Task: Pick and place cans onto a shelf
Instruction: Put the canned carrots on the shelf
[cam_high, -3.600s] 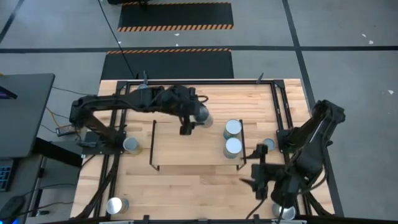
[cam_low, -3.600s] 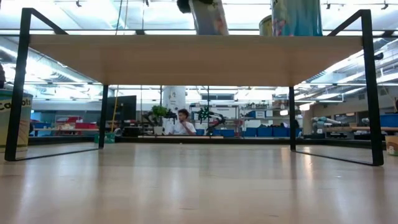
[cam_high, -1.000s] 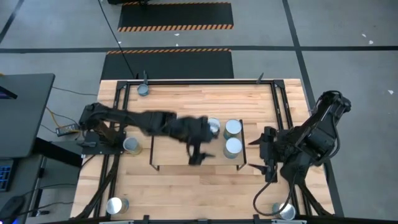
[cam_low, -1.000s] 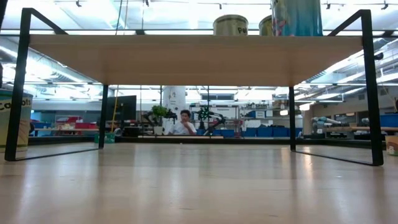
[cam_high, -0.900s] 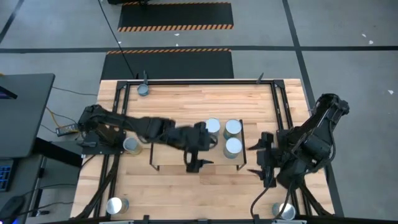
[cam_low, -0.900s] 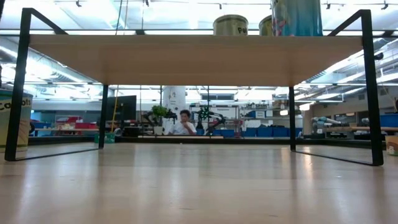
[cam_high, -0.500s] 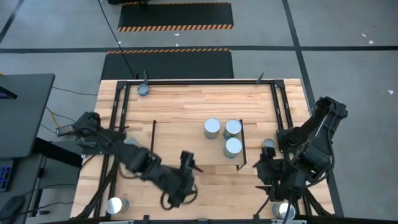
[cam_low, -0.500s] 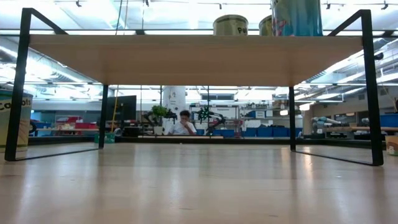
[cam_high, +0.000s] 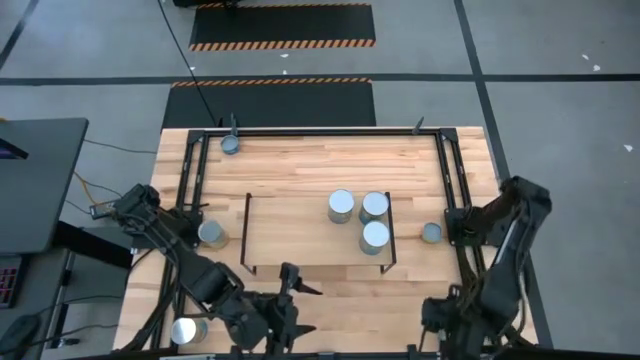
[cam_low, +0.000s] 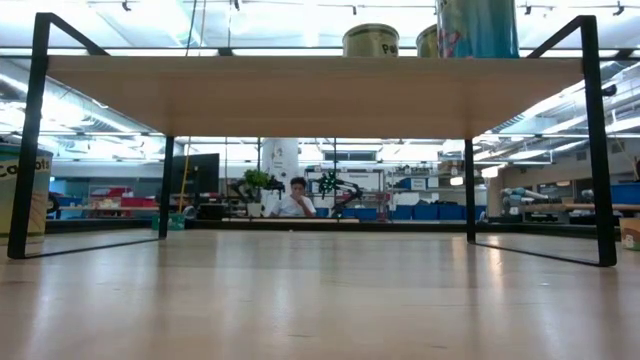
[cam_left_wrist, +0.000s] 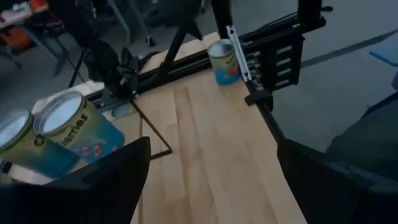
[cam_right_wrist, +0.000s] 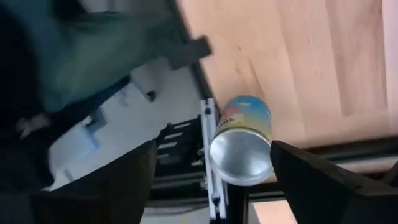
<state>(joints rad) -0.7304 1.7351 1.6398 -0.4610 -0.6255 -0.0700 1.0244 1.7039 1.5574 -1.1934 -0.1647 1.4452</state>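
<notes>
Three cans stand on the right half of the low wooden shelf; the low view shows all three of them on top of the board. Loose cans stand at the far left, left of the shelf, at the front left and right of the shelf. My left gripper hovers open and empty in front of the shelf. My right gripper is over the front right corner, open, with a can between its fingers, untouched.
Black rails run along both sides of the table. A laptop sits off the left edge. A person sits far back in the room. Bare wood lies behind the shelf.
My left arm has pulled back from the shelf to the table's front, leaving its can on the board. My right arm has swung down over the front right corner can.
</notes>
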